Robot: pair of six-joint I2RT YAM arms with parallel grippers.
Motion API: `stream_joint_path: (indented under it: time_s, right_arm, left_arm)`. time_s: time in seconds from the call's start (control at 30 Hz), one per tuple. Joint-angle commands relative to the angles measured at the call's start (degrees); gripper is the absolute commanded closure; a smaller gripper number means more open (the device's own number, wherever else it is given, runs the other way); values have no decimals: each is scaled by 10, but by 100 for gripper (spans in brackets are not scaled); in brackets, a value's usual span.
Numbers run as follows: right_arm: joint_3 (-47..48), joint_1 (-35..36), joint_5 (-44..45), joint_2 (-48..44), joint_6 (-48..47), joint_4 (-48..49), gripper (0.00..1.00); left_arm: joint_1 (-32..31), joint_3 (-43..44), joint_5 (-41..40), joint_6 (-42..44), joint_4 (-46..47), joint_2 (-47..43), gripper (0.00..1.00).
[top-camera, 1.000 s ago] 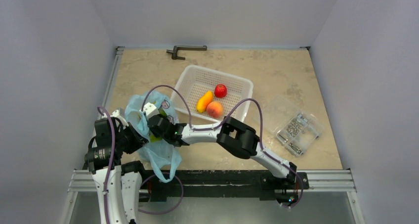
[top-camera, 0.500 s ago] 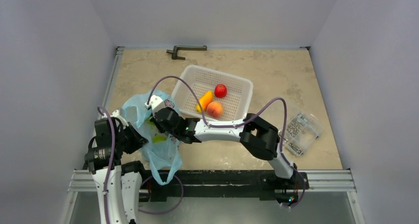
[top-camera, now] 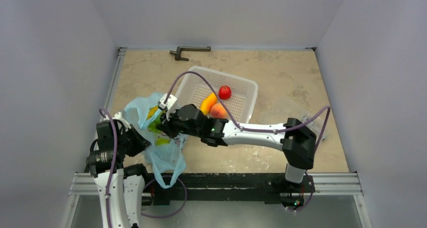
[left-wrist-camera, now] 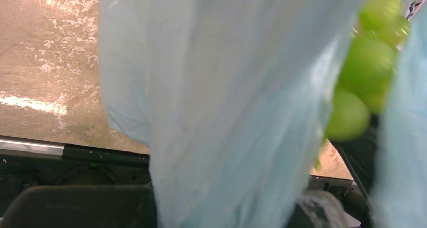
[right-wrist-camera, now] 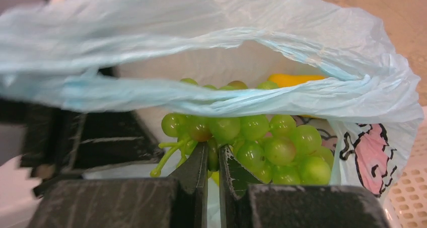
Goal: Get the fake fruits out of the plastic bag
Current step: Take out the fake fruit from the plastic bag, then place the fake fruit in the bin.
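Light blue film fills most views: the plastic bag (top-camera: 166, 160) sits near-left of the white basket (top-camera: 248, 86). Can't tell if it touches the basket corner, since the right arm (top-camera: 252, 133) covers the gap.

The right gripper (right-wrist-camera: 212, 155) is in the bag mouth, fingers almost together, pinching the green grape bunch (right-wrist-camera: 267, 145) at its stem end. The bunch is inside the bag, on the basket side.

The yellow fruit (right-wrist-camera: 294, 79) is behind the grapes, mostly under a fold of film.

The left gripper (top-camera: 141, 142) is on the bag side away from the basket, clamped on bag film. Its fingertips are buried; the left wrist view is mostly film and blurred grapes.

In the basket: orange-yellow oblong fruit (top-camera: 208, 103), peach (top-camera: 218, 110), small red fruit (top-camera: 225, 92). A cable (top-camera: 201, 79) crosses over them.

The clear box (top-camera: 282, 109) right of the basket is mostly hidden by the arm.
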Motion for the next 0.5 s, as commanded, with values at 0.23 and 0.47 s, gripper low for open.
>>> stream_joint_path:
  time_s: [0.23,0.47]
  right_arm:
    - [-109,-8,-277,-175,15,128,100]
    - [-136,-8,-223,-238,-61,46,100]
  left_arm:
    - [5,-2,-1,-6,13,-4,100]
    - [5,-2,1,-6,14,-7,100]
